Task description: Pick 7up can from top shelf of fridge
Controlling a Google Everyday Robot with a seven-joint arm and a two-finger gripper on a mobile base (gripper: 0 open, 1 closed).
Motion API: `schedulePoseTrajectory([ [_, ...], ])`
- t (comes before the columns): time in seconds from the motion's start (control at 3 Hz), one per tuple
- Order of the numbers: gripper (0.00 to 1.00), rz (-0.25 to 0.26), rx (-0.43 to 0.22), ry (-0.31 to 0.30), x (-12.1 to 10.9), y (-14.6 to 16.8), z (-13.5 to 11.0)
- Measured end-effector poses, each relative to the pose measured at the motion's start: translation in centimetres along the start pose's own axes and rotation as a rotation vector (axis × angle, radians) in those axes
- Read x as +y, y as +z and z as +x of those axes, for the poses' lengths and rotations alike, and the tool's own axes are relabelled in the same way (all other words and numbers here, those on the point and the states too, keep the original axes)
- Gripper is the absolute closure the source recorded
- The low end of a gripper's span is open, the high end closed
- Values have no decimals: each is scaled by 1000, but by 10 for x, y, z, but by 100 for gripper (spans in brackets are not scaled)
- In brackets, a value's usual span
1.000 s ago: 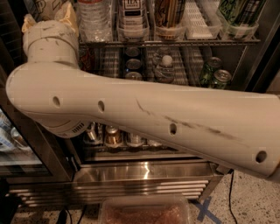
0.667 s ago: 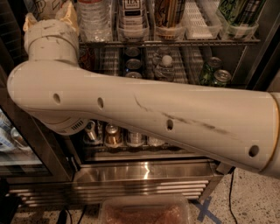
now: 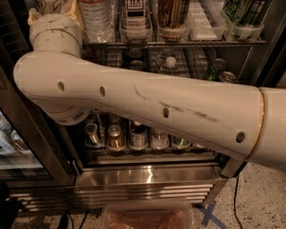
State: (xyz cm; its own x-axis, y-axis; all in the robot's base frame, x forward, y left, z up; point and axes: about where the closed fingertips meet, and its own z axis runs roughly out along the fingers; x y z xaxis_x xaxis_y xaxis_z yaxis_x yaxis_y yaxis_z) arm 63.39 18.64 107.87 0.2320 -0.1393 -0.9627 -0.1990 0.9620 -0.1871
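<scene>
Door frame [image 3: 38, 147]: lower left, a dark upright with glass to its left; blurred items show behind the glass.
Arm joint [image 3: 53, 31]: upper left, a white cylinder with dark scuffs that rises toward the top edge.
Gripper: in the frame, at the top edge in the upper left, where the arm goes; whether it is open or closed cannot be told.
7up can [image 3: 47, 5]: upper left corner, a pale can with green markings on the top shelf, mostly hidden behind the arm joint; its lettering cannot be read.
Arm [image 3: 156, 107]: a thick white link across the middle of the frame, from the left edge down to the right edge, hiding much of the fridge interior.
Water bottle [image 3: 96, 18]: top, left of centre, clear and ribbed, just right of the arm joint.
Tea bottle [image 3: 134, 13]: top centre, dark label reading "TEA".
Top shelf [image 3: 178, 44]: a wire rack running along the top, carrying clear tubs.
Lower row [image 3: 134, 134]: bottles and cans under the arm, standing side by side.
Fridge [image 3: 147, 176]: stainless base with a grille, bottom centre.
Green cans [image 3: 243, 11]: upper right, in a clear tub.
Tape cross [image 3: 210, 214]: blue, on the speckled floor at lower right.
</scene>
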Motion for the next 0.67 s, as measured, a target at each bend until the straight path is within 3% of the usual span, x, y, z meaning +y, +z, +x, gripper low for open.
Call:
schedulePoseTrajectory([
  [0.33,49,-9,-3,9,-1,4,2],
  [0.67,82,-9,-3,9,-1,4,2],
])
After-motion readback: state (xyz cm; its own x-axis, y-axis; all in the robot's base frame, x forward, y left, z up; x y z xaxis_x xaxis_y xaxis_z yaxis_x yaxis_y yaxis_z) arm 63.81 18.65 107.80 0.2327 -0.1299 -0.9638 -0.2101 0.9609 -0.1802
